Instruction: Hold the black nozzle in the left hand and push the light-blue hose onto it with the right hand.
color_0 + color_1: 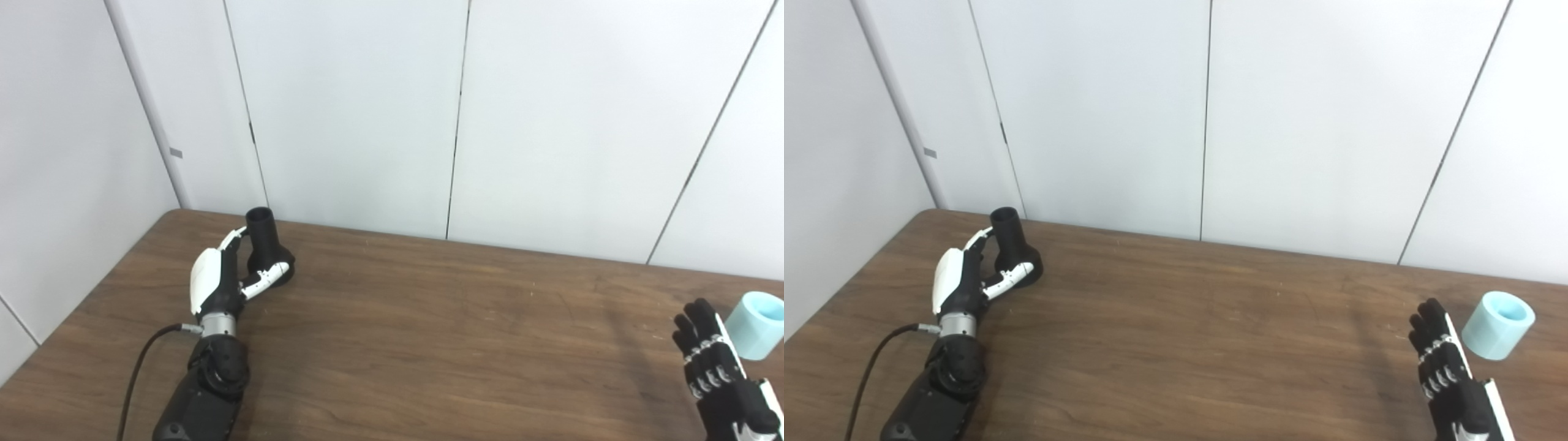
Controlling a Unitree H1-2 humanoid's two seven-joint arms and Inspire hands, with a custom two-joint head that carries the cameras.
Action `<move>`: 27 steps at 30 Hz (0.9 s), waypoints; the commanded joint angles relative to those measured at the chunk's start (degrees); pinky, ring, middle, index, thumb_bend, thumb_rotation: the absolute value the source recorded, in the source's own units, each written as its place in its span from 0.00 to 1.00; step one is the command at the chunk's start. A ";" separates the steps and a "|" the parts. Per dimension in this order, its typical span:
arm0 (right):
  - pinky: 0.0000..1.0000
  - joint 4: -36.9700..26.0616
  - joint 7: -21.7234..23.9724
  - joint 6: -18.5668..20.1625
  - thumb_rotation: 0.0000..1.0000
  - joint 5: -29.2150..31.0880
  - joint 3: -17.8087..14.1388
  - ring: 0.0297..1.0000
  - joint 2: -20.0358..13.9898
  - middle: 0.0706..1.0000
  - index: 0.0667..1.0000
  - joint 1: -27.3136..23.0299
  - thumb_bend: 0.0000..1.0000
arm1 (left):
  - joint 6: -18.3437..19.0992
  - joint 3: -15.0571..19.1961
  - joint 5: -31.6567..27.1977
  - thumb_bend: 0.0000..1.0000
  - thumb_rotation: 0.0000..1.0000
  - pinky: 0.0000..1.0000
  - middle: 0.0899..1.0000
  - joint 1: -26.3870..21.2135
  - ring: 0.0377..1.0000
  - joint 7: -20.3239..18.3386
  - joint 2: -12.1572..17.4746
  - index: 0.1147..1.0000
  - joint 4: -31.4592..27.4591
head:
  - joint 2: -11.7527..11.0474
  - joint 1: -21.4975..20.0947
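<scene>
**Both hands at their parts, nothing joined yet**

Nearest, at the desk's front right, the black right hand (pixel 1448 373) stands edge-up with fingers extended and released, holding nothing. Just beyond its fingertips sits the short light-blue plastic hose (pixel 1498 325), a stubby open cylinder standing slightly tilted on the desk, within easy reach for a grasp. Far to the left of the hose, the white-and-black left hand (pixel 223 275) is part open around the black flared plastic nozzle (pixel 266 245), which stands on the desk with its narrow neck up, likely so the hose can slide on. The brown wood-grain desk (pixel 429 331) meets plain white wall panels (pixel 355 110) behind.
</scene>
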 commanded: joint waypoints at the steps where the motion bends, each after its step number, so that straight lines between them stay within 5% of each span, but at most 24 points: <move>1: 1.00 2.73 -0.44 0.44 1.00 0.12 0.39 1.00 1.40 1.00 1.00 4.72 0.78 | -0.67 -0.15 0.94 0.68 0.51 0.81 0.89 -1.27 0.90 1.59 1.87 0.73 0.31 | 0.08 0.03; 27: 1.00 2.11 -0.42 0.89 1.00 0.37 0.23 1.00 1.28 1.00 1.00 4.75 0.78 | 0.72 -1.32 0.57 0.68 0.50 0.77 0.88 -0.81 0.87 1.79 2.92 0.69 2.10 | 0.92 -0.08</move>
